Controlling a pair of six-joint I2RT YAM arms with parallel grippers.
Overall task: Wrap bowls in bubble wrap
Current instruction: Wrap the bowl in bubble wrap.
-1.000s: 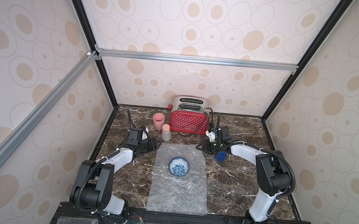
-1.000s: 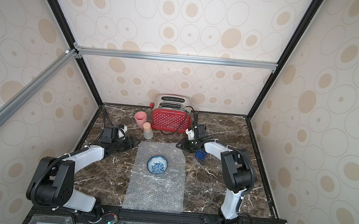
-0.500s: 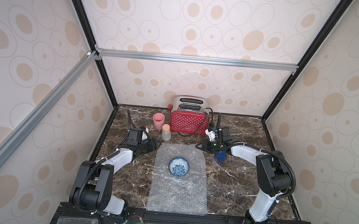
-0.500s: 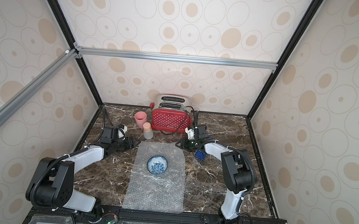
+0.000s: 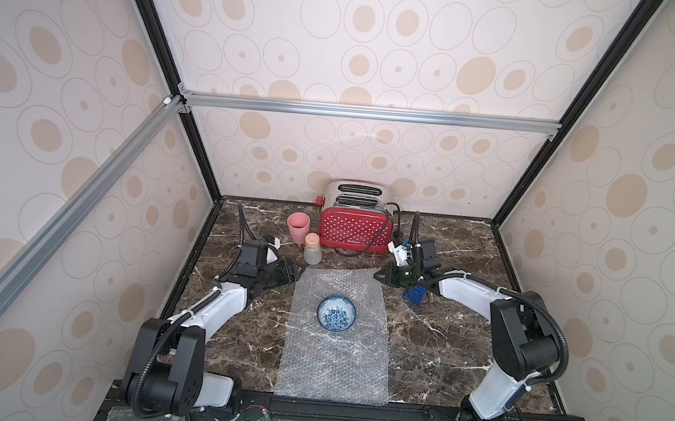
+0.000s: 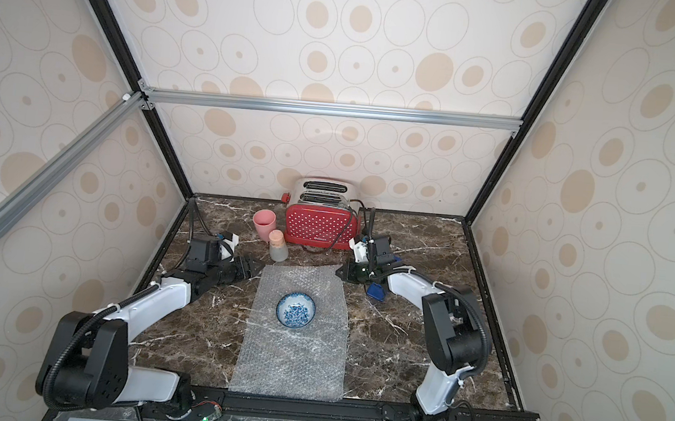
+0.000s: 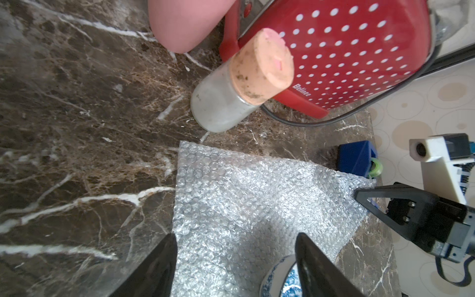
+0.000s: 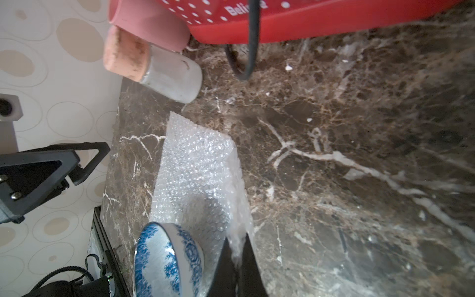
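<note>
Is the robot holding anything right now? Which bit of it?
Yes. The right end effector is pinched shut on the bubble wrap, at its far corner on that arm's side. The left end effector is open and holds nothing.

Bowl on wrap, centre frame
Blue-patterned ceramic bowl point(image 5: 336, 312) sits on clear bubble-wrap sheet point(image 5: 334, 369); red metal toaster point(image 5: 352, 231) above them.

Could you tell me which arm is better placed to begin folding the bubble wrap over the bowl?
The right: the right gripper is shut on the far corner of the bubble wrap, beyond the bowl. The left gripper is open by the other far corner, gripping nothing.
</note>
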